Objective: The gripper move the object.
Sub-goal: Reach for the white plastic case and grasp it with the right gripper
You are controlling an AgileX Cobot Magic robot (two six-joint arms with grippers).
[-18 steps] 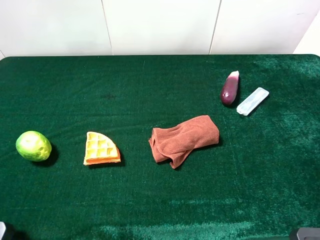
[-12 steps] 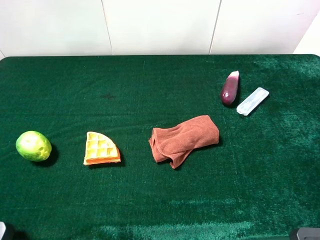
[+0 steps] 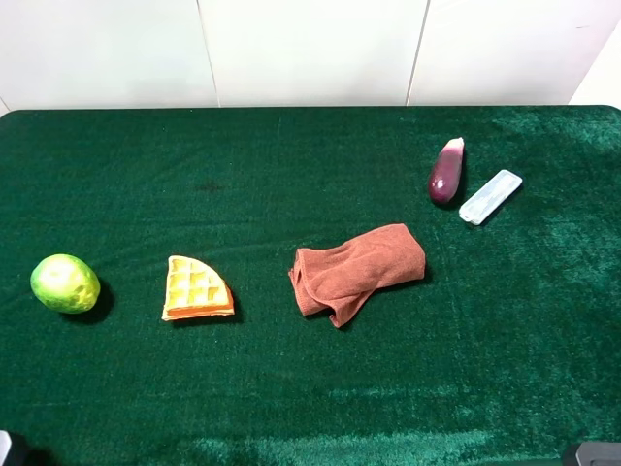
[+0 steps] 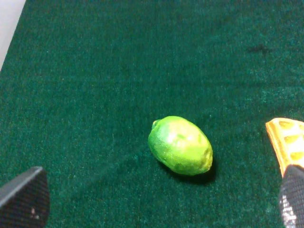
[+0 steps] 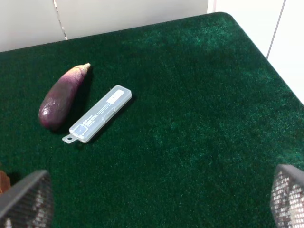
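The object, a pale bluish-white translucent bar (image 3: 490, 196), lies flat on the green table at the far right, just right of a purple eggplant (image 3: 446, 172) and apart from it. In the right wrist view the bar (image 5: 97, 120) lies well ahead of my right gripper (image 5: 156, 199), which is open and empty, its two dark fingertips (image 5: 26, 199) wide apart. My left gripper (image 4: 158, 202) is also open and empty, well behind and high above a green lime (image 4: 180, 145). In the exterior high view only slivers of the arms show at the bottom corners.
A crumpled brown cloth (image 3: 357, 271) lies mid-table. A yellow waffle wedge (image 3: 197, 288) and the lime (image 3: 65, 282) lie at the left. The eggplant (image 5: 61, 97) lies beside the bar. The table's rounded right edge (image 5: 266, 61) is well away from the bar.
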